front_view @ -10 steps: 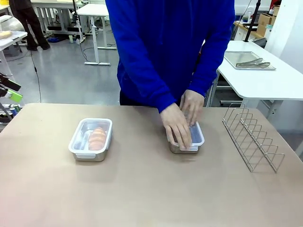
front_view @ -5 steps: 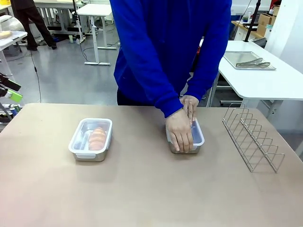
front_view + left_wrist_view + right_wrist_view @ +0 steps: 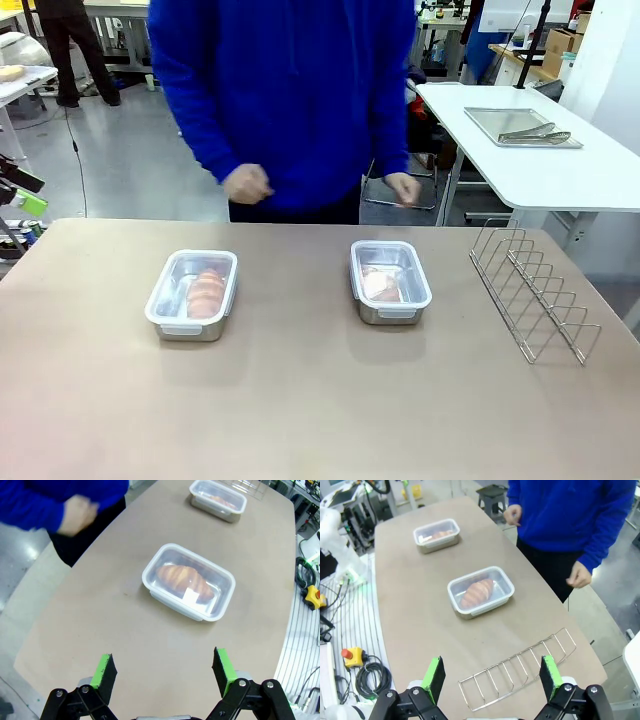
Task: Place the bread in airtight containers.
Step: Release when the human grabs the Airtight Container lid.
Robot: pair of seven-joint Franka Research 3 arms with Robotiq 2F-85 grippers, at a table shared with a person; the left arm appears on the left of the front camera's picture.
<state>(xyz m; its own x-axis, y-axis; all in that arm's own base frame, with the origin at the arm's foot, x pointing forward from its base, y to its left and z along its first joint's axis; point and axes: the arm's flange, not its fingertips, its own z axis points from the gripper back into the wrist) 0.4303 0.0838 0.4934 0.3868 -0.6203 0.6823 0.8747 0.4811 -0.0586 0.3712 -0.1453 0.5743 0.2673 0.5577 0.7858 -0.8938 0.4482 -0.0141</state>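
The left gripper (image 3: 162,672) and right gripper (image 3: 491,677) both hang with jaws spread wide and nothing between them, well back from the work. On the table (image 3: 300,400) sit 2 steel tins, the left tin (image 3: 192,294) and the right tin (image 3: 390,281), each with 1 croissant under a clear lid. The person's hands (image 3: 246,184) are lifted clear. Judging by this, what remains is checking every clip is snapped; press lid edges, not centres.

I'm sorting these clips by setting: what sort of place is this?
Probably a robotics lab or workshop, not a kitchen: white height-adjustable work tables on a grey floor, a red emergency-stop button on a yellow box with loose cables, and cardboard boxes behind.
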